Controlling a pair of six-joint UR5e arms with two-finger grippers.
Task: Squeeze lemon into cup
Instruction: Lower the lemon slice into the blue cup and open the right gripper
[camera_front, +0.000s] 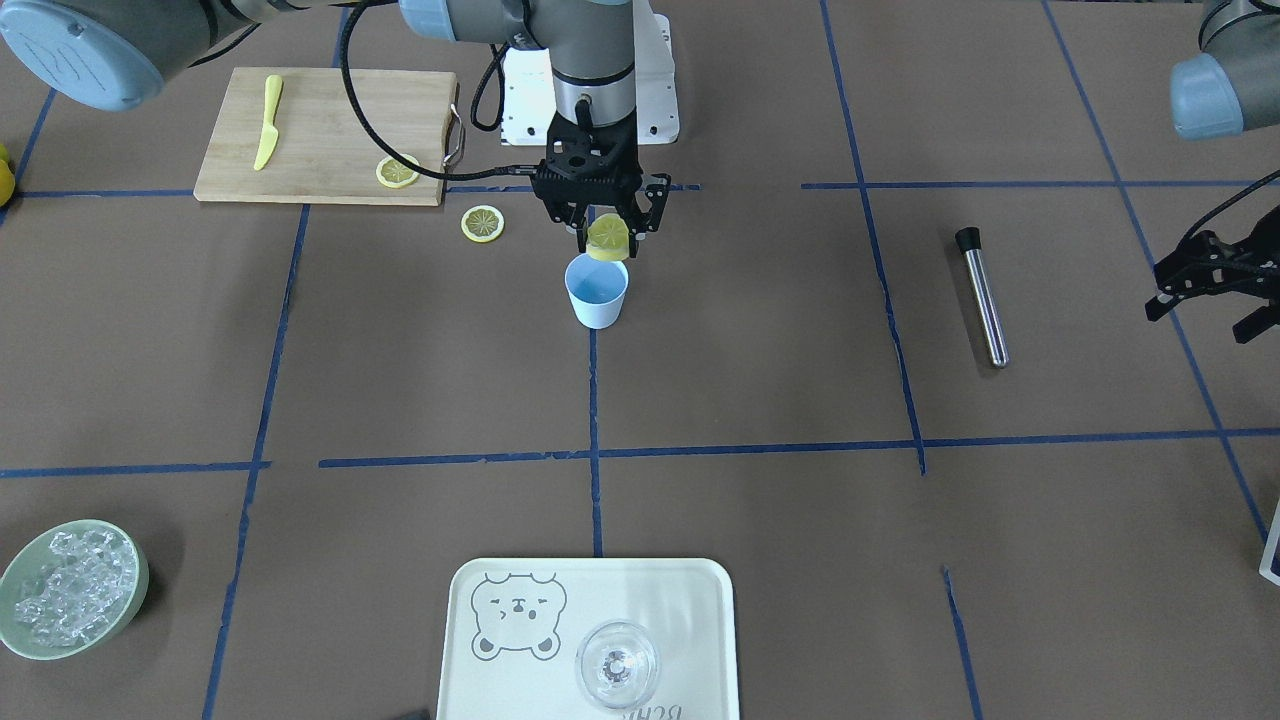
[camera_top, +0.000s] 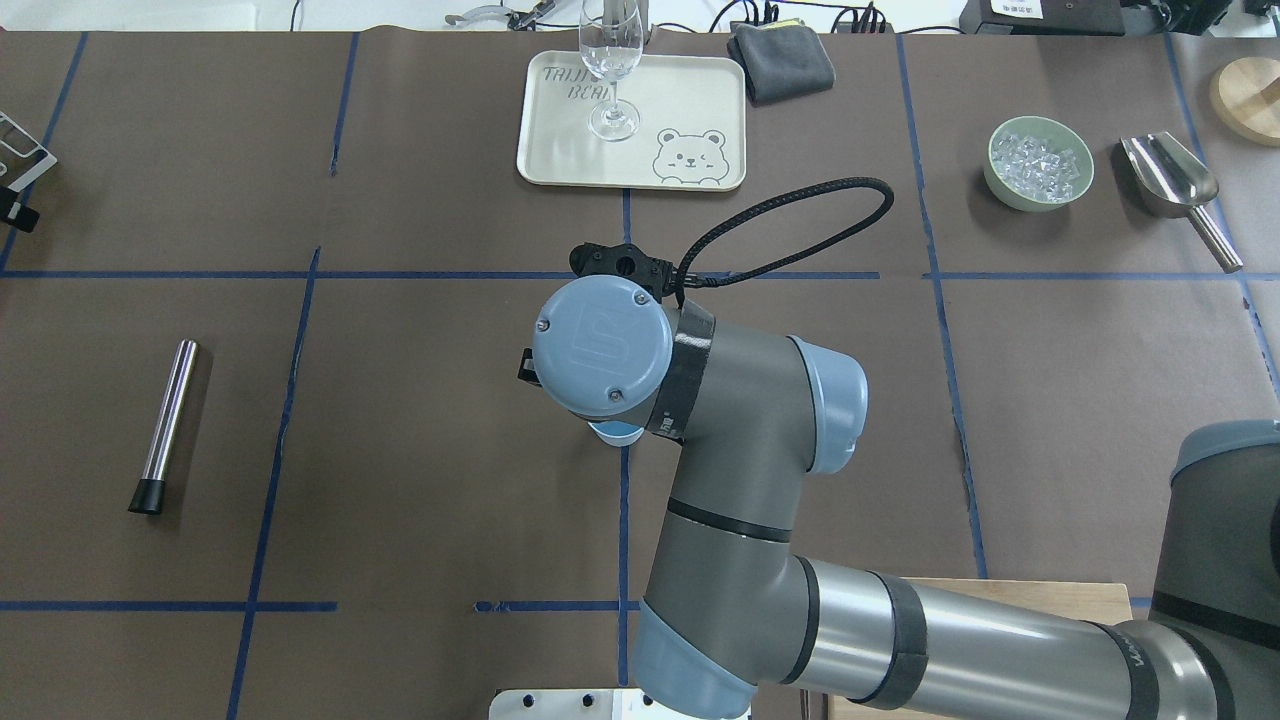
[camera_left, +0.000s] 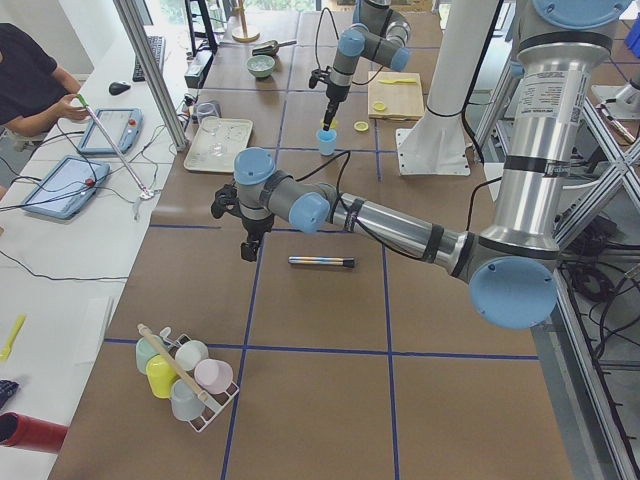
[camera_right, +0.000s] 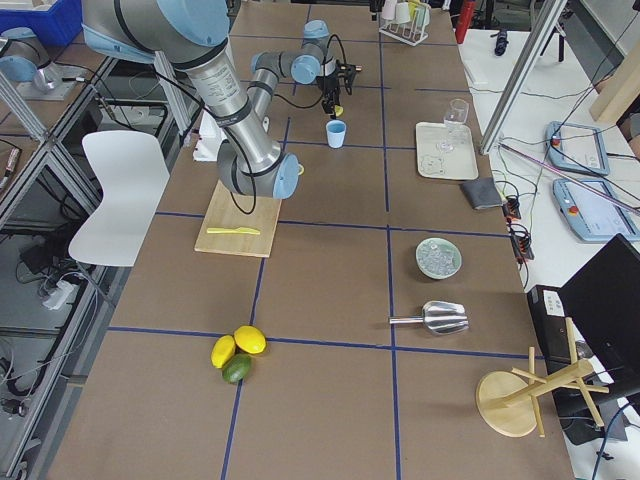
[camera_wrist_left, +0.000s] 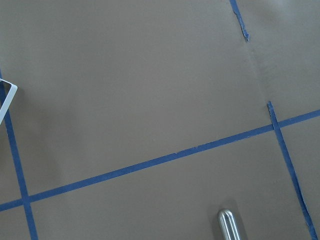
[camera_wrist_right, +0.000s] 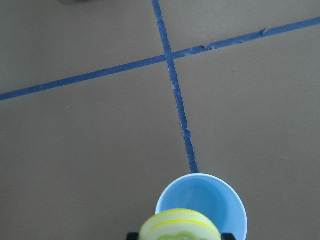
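Even, bright light in all 6 views — soft shadows, tray (camera_front: 700, 620) glare (lemon (camera_wrist_right: 179, 225) blurred close-up).
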